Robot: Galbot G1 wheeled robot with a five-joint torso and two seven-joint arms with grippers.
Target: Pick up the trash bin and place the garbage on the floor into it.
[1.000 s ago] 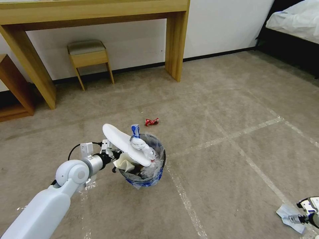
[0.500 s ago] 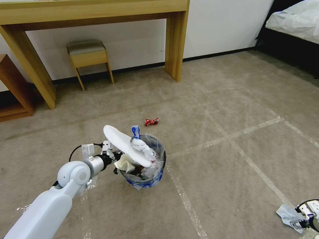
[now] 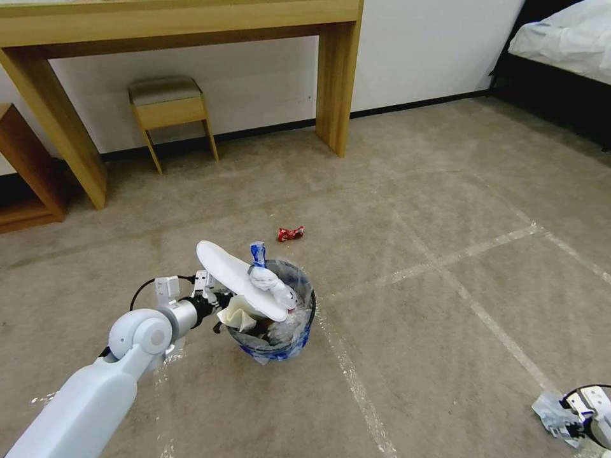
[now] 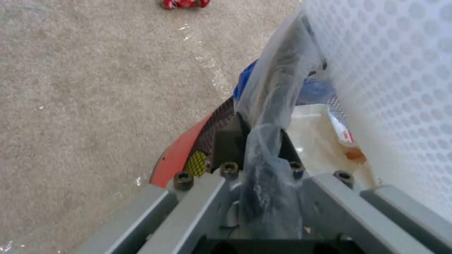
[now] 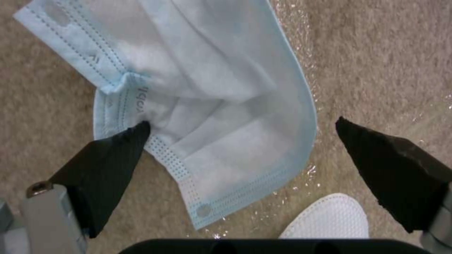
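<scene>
The trash bin [image 3: 275,331], lined with a clear-and-blue bag, is held at its rim by my left gripper [image 3: 219,306]. In the left wrist view that gripper [image 4: 258,141] is shut on the rim and bag, with the red base [image 4: 178,155] beside it. A white slipper sole [image 3: 237,278] and a knotted white-blue wad [image 3: 267,275] stick out of the bin. Garbage on the floor: a crushed red can [image 3: 290,233] beyond the bin and a pale-blue face mask [image 5: 202,106]. My right gripper [image 5: 242,123] stands open astride the mask, one finger [image 5: 108,158] touching its edge; in the head view this gripper [image 3: 589,410] is at the bottom right.
A wooden desk [image 3: 331,76] and a small stool [image 3: 168,105] stand against the far wall, a bed [image 3: 566,38] at the back right. Tape lines [image 3: 445,261] cross the carpet. A white dotted sole [image 5: 329,218] lies by the mask.
My right gripper has sunk lower at the picture's bottom right edge, down onto the pale-blue mask. The left arm and the bin have barely shifted.
</scene>
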